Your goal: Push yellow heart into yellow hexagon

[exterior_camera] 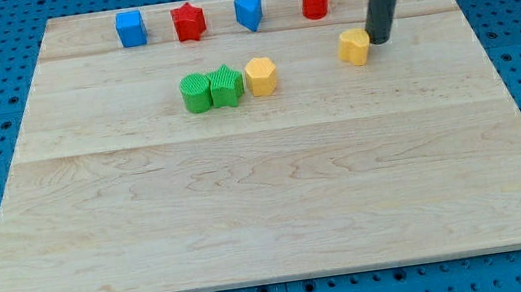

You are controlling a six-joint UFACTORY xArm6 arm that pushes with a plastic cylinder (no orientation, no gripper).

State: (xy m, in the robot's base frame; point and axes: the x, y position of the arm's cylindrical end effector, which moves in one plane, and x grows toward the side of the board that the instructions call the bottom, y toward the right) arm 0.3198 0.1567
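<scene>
A pale wooden bench (pixel 267 196), made of smooth planks with fine grain and visible seams running across the view, sat on a blue pegboard surface dotted with small holes. Red pegboard showed at the view's top corners.

Eight small blocks with a matte, faintly ribbed plastic look lay on the upper part of the bench. Along the view's top ran a row of four: a blue cube-like block (pixel 130 28), a red star (pixel 188 21), a blue block of roughly triangular shape (pixel 249 12) and a red cylinder. Below that row, two green blocks touched each other, a rounded one (pixel 195 92) at the 9 o'clock side of a star-like one (pixel 225 86). The yellow hexagon (pixel 260 75) stood against the green star-like block, at its 3 o'clock side.

The yellow heart (pixel 354 47) lay apart from the hexagon, at about its 3 o'clock and slightly higher in the view.

A straight dark grey rod came down from the view's top edge. There was no gripper on the arm, so nothing opened or closed; only the rod ended it. My tip (pixel 379 42) rested at bench level just beside the yellow heart, at the heart's 3 o'clock side, touching or nearly touching it. The heart thus sat between my tip and the yellow hexagon.
</scene>
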